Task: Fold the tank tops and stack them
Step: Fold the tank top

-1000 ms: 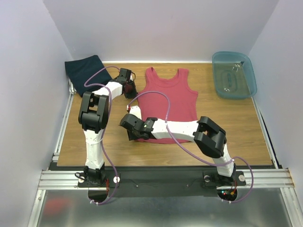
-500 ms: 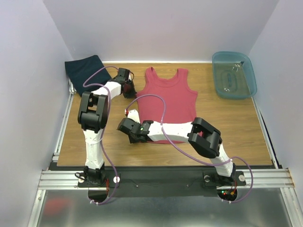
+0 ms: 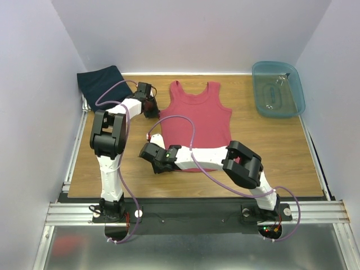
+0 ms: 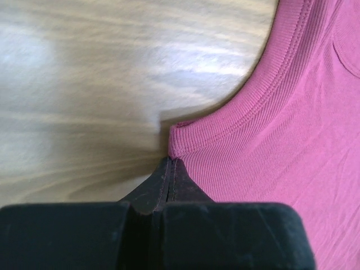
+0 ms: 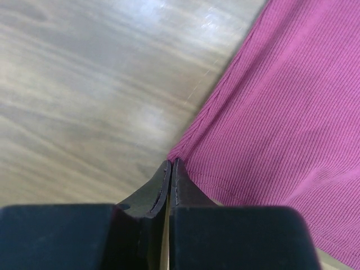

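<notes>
Well, the wooden table (image 3: pixel 281 152) carried it all. The maroon tank top (image 3: pixel 205 121) lay flat in the middle of it, straps toward the far edge and hem toward the near one. The translucent blue tub (image 3: pixel 281 104) sat in the far right corner, and the navy tank top (image 3: pixel 101 83), already a folded square, lay in the far left corner.

Both arms reached to the maroon top's left side. The left gripper (image 4: pixel 170 166) was pressed together on the armhole corner (image 4: pixel 179 140), just where the ribbed binding turned. The right gripper (image 5: pixel 170 169) was pinched shut on the near-left hem corner (image 5: pixel 188 147).

To my eye the bites were thin (only the very tip of cloth sat between each pair of fingers). A quick lift could let a corner slide free and drop half the fold. I could not tell whether both layers were caught, and if only the upper one was, the front might peel off the back and bunch.

Uneven travel between the two arms would skew the crease. The right arm's purple cable (image 3: pixel 188 119) hung over the cloth and might drag it, and the left arm's elbow worked near the navy square and could nudge it.
</notes>
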### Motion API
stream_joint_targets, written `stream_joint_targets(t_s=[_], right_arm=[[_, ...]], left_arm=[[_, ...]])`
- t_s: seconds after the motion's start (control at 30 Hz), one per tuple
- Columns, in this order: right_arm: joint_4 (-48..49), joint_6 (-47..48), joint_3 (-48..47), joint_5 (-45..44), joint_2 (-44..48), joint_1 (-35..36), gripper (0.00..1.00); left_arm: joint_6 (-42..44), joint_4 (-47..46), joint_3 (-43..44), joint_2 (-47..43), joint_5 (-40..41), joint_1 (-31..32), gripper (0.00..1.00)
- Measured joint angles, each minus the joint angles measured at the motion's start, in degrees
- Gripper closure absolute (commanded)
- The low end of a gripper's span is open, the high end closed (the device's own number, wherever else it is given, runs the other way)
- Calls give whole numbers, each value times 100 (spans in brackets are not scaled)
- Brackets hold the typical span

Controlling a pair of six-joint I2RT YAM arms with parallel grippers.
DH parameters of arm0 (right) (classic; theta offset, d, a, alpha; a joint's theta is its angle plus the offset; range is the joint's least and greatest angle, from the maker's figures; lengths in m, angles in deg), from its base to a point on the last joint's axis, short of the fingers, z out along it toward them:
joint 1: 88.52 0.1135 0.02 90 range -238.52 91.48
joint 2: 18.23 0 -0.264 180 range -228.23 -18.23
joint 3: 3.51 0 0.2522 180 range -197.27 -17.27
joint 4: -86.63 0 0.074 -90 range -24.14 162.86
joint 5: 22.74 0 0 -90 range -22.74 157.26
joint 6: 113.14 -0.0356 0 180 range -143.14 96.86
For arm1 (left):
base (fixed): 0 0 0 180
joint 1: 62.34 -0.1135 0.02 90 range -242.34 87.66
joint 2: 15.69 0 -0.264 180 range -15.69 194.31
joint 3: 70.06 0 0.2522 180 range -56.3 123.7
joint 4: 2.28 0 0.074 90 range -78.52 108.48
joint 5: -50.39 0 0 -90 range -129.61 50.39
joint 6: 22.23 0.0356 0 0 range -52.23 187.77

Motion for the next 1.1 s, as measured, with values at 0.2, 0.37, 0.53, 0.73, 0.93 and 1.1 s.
stream_joint_targets(t_s=[0.2,0.37,0.53,0.73,0.93,1.1], right_arm=[[-37,72,-4,319,162,44,100],[-26,85,-50,417,363,48,100],[-24,59,-48,466,590,-24,100],[94,-72,365,535,1207,-286,100],[219,-271,1176,503,1845,-575,100],[315,-498,1928,450,2201,-614,100]], left_arm=[[-127,72,-378,-332,278,-87,100],[-227,136,-396,-573,407,-201,100],[-289,225,-310,-597,409,-210,100],[-354,269,-240,-597,393,-142,100],[-448,258,72,-592,365,98,100],[-498,225,398,-431,328,442,100]])
